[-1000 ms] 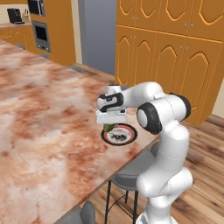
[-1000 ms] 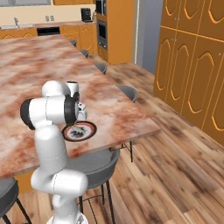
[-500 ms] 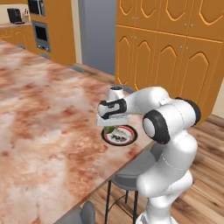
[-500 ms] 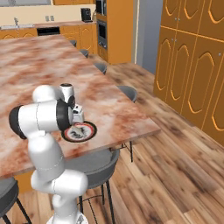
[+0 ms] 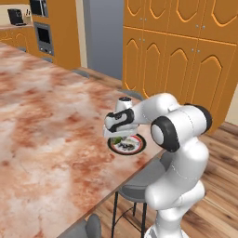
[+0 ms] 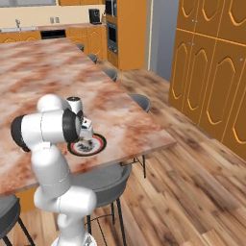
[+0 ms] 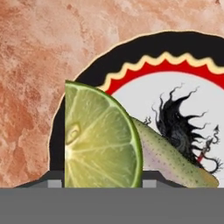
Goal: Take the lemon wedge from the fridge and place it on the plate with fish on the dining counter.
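Our claw (image 5: 122, 138) grips the lemon wedge (image 7: 101, 138) just above the plate with fish (image 5: 127, 144) on the counter (image 5: 51, 135); our elbow has swung rightward.

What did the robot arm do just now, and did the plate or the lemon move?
The arm's elbow swung outward and lower, toward the counter's edge, while the gripper kept hovering over the plate with fish. The lemon wedge is still between its fingers. The plate stayed put on the dining counter.
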